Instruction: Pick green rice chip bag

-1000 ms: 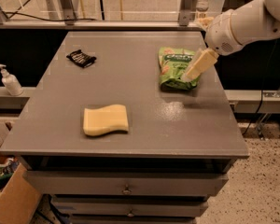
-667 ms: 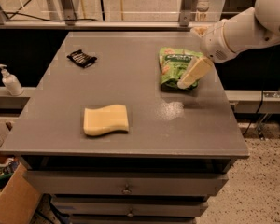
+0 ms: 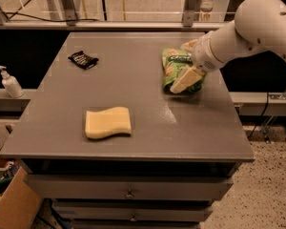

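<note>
The green rice chip bag (image 3: pixel 172 65) lies on the grey table (image 3: pixel 133 80) near its right edge, toward the back. My gripper (image 3: pixel 186 64) comes in from the right on a white arm and sits right over the bag. It is open: one cream finger (image 3: pixel 182 82) lies across the bag's near part and the other shows at the bag's far edge (image 3: pixel 189 45). The wrist hides the bag's right side.
A small black wrapper (image 3: pixel 83 59) lies at the back left. A pale-yellow wavy sponge (image 3: pixel 108 122) lies at the front left. A soap pump bottle (image 3: pixel 9 82) stands on a ledge left of the table. Drawers (image 3: pixel 128 193) are below, and a cardboard box (image 3: pixel 9 209) sits at the lower left.
The arm has moved left and down, so the gripper has gone from the bag's right edge to over the bag. The bag, sponge and wrapper have not moved.
</note>
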Robot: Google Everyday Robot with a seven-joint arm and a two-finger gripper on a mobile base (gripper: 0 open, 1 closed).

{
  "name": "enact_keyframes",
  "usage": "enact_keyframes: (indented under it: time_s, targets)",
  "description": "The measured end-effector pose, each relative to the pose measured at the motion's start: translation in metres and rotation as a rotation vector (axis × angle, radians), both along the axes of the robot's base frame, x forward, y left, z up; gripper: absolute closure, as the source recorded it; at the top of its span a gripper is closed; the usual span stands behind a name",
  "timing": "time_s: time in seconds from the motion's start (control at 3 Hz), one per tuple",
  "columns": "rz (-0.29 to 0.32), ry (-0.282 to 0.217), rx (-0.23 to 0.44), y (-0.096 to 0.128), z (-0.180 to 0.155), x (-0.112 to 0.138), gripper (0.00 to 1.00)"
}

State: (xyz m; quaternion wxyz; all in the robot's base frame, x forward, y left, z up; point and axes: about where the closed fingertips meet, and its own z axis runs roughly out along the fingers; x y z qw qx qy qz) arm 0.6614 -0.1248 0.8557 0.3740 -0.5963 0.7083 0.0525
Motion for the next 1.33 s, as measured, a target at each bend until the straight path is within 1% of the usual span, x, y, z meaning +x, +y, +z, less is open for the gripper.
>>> enact_keyframes:
  time_s: [0.33,1.0,1.33]
  targets:
    - [0.009,0.001,-0.016,0.004,-0.008,0.001,0.41]
    - [0.006,-0.012,-0.026,0.004,-0.009,-0.001,0.88]
    - [0.022,-0.045,-0.029,0.009,0.006,0.003,1.0]
